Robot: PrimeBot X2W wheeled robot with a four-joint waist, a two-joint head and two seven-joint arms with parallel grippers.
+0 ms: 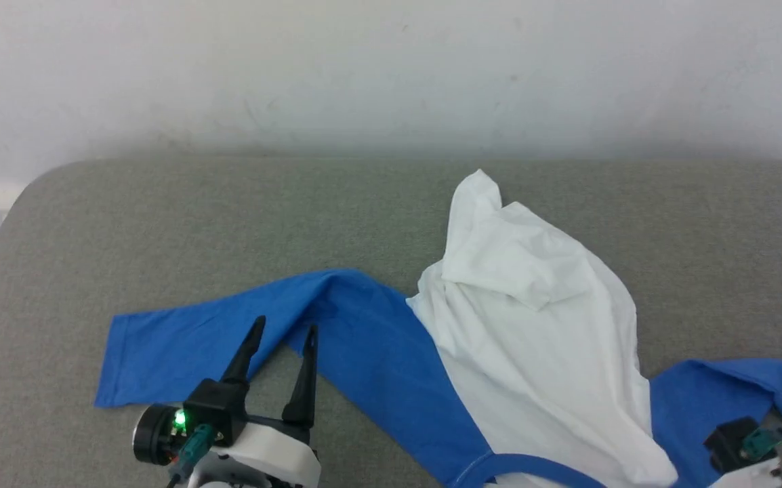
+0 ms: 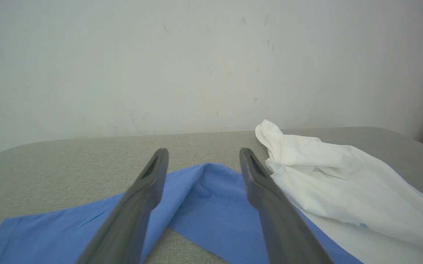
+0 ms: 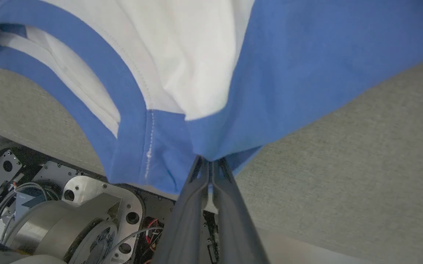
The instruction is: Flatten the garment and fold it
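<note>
At the near edge of the grey cloth-covered table, the right tool is pinched tight on blue shoulder cloth of the thin white T-shirt with royal-blue sleeves, just beside its neck band. The left tool, spread wide and empty, hangs over the long blue sleeve, which runs crosswise to its fingers toward the left edge; that arm is nearer. The white body bunches toward the far edge
</note>
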